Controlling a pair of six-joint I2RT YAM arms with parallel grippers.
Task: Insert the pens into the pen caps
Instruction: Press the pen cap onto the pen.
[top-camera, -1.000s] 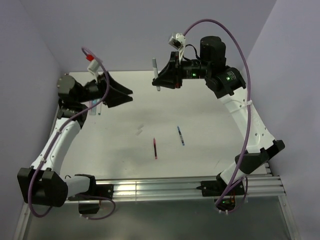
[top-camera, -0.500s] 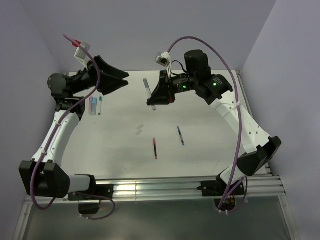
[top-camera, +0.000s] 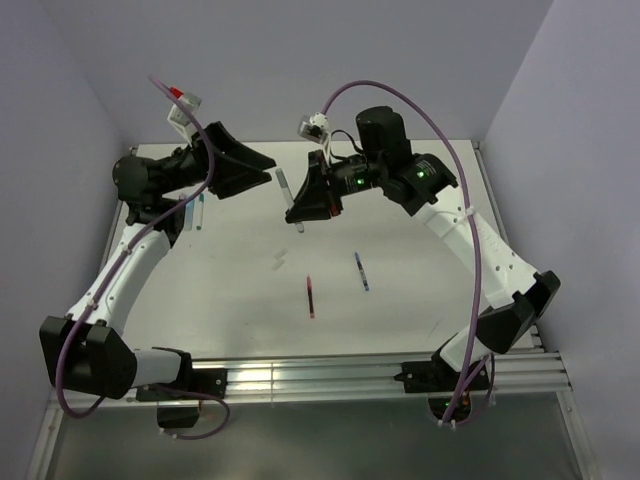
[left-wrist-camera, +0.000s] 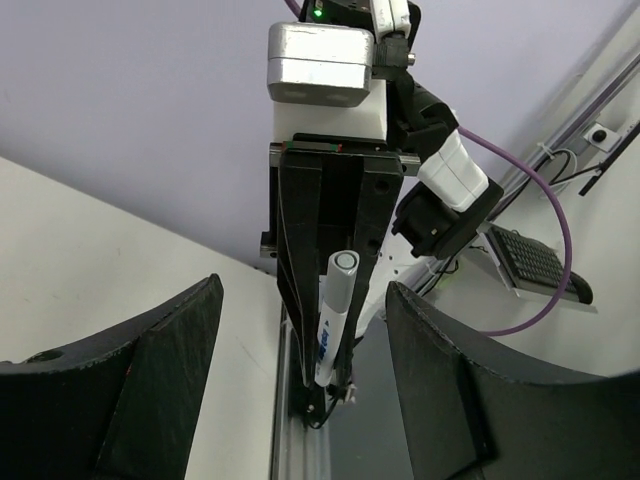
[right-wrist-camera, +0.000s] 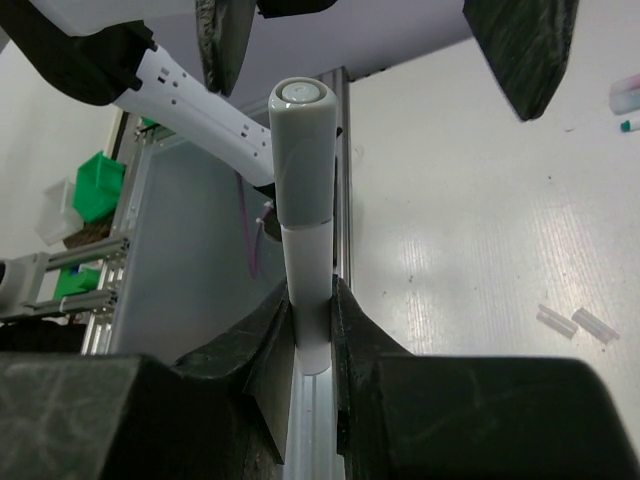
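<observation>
My right gripper (top-camera: 296, 205) is shut on a white pen (top-camera: 296, 215) that wears a grey cap (top-camera: 282, 180), held above the table's middle back. In the right wrist view the fingers (right-wrist-camera: 270, 340) clamp the white barrel (right-wrist-camera: 308, 290), with the grey cap (right-wrist-camera: 303, 150) sticking out beyond them. My left gripper (top-camera: 268, 172) stands open just left of that pen, and its wrist view shows the pen (left-wrist-camera: 333, 320) between and beyond its spread fingers (left-wrist-camera: 150, 380). A red pen (top-camera: 310, 296) and a dark blue pen (top-camera: 361, 271) lie on the table.
Two small clear caps (top-camera: 279, 259) lie left of the red pen, and appear again as clear caps (right-wrist-camera: 575, 320) in the right wrist view. A pink cap (right-wrist-camera: 625, 95) and a teal tip (right-wrist-camera: 630, 125) lie at the far left, partly under my left arm. Walls enclose the table.
My right arm has carried the capped pen left and lower. My left gripper has risen and swung right, so that it now faces the pen.
</observation>
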